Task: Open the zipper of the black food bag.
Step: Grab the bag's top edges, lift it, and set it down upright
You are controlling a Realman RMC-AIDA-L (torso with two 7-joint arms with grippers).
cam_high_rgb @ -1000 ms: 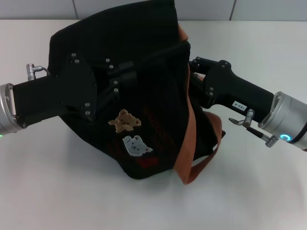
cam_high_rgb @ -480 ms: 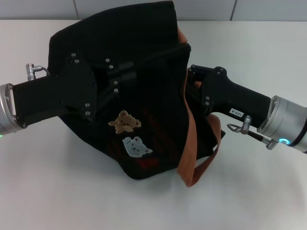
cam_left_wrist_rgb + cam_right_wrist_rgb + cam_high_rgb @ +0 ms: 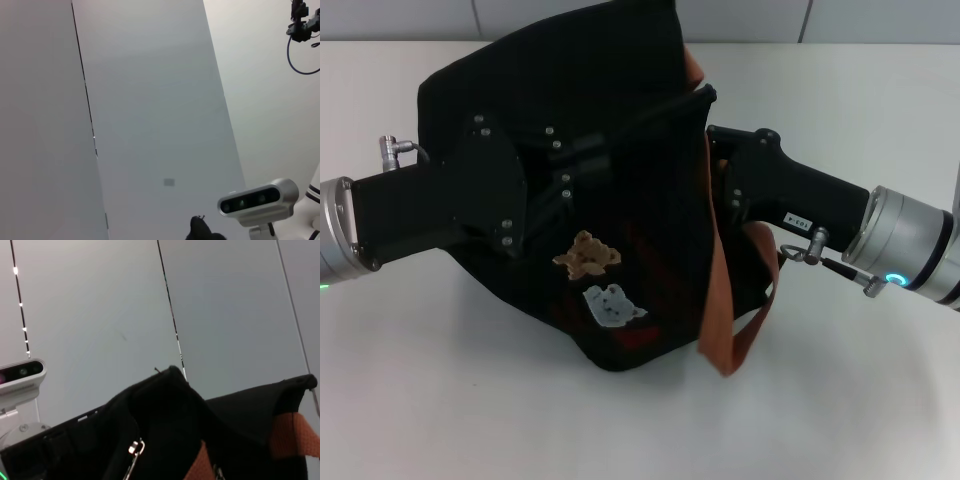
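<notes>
A small white label (image 3: 798,219) on the right arm carries print, possibly digits, too small to read.

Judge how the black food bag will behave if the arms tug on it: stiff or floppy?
Probably floppy: the black food bag sags and creases between the left gripper and right gripper. Its orange strap hangs limp, so it may swing. It likely shifts rather than holds shape.

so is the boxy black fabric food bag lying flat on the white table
No, the boxy black fabric food bag is propped up and tilted between the left gripper and right gripper.
</notes>
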